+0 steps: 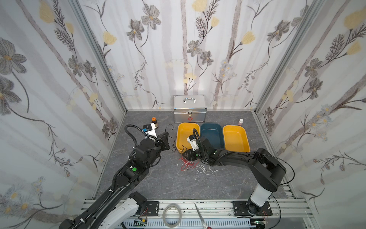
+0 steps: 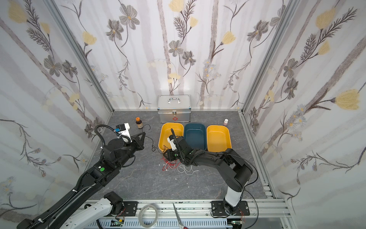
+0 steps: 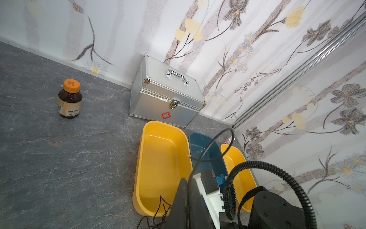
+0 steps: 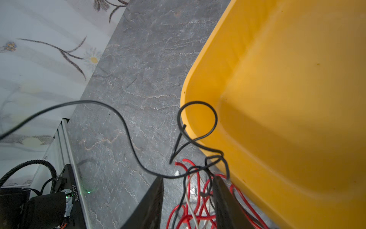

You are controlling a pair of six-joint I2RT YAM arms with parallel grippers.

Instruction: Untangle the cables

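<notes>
My left gripper is raised left of the yellow bins, its fingers pressed together on the thin black cable. That black cable droops to the floor and runs to a tangle by the left yellow bin. In that tangle the red cable and the white cable lie mixed. My right gripper is low over the tangle, jaws apart, with red, white and black strands between them.
A blue bin and a second yellow bin stand right of the first. A silver first-aid case is at the back wall. An orange-capped brown bottle and a small bottle stand near it. A tape ring and scissors lie on the front rail.
</notes>
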